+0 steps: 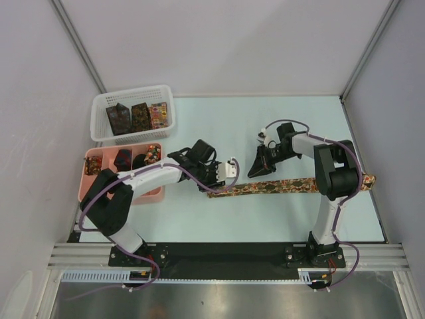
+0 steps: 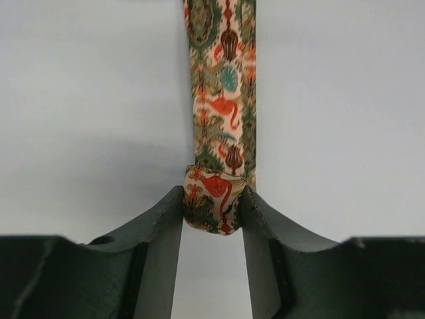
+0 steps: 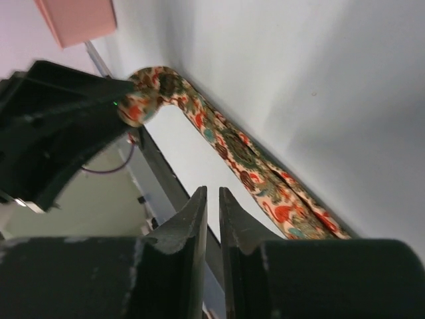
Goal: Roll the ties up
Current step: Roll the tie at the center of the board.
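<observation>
Pinching the rolled end of the tie [image 2: 222, 100] in the left gripper [image 2: 212, 211], strip lying flat rightward across the table [image 1: 199, 119]. Just beyond, hovering over the strip: right gripper [image 3: 212, 199], fingers nearly pressed together, empty. Farthest left, more ties [image 1: 138, 117] inside white basket [image 1: 133, 93], behind pink tray [image 1: 119, 149].

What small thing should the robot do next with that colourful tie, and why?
Probably the left gripper should turn its wrist to wind the tie one more lap. It pinches only a small curled end, while the rest of the strip lies flat on the table. The right gripper, almost closed on nothing, hangs apart from the tie.
</observation>
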You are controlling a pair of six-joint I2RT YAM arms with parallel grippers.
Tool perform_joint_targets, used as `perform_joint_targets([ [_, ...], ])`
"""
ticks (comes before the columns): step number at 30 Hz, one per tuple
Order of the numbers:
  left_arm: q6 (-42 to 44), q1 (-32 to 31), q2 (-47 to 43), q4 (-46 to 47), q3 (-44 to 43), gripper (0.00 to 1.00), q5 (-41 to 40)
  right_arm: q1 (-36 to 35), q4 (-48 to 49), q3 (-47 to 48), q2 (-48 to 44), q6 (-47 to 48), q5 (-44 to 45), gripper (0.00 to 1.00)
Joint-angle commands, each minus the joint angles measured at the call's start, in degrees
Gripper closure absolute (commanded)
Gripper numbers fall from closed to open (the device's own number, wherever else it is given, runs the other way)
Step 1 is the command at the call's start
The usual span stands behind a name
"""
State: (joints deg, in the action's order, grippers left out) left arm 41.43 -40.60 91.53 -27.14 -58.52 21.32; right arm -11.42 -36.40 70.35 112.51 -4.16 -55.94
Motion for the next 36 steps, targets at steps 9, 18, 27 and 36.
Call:
perform_joint_targets([
  [9, -5.39, -3.87, 4.72, 8.85, -0.73, 0.62, 3.73, -3.34, 17.15, -7.15, -2.38, -16.83, -5.85, 0.70],
  [18, -8.47, -3.87, 1.99, 14.56, 3.24, 0.63, 4.52, -9.23, 26.29, -8.47, -1.15, -24.40, -6.63, 0.62],
  [27, -9.70, -3.87, 1.55, 16.15, 3.24, 0.64, 5.04, -12.48, 31.65, -10.05, 0.69, -27.56, -6.11, 0.55],
  [36, -11.11, -3.87, 1.81, 17.38, 3.06, 0.65, 4.69, -15.12, 39.74, -11.55, 1.75, -32.66, -6.99, 0.55],
])
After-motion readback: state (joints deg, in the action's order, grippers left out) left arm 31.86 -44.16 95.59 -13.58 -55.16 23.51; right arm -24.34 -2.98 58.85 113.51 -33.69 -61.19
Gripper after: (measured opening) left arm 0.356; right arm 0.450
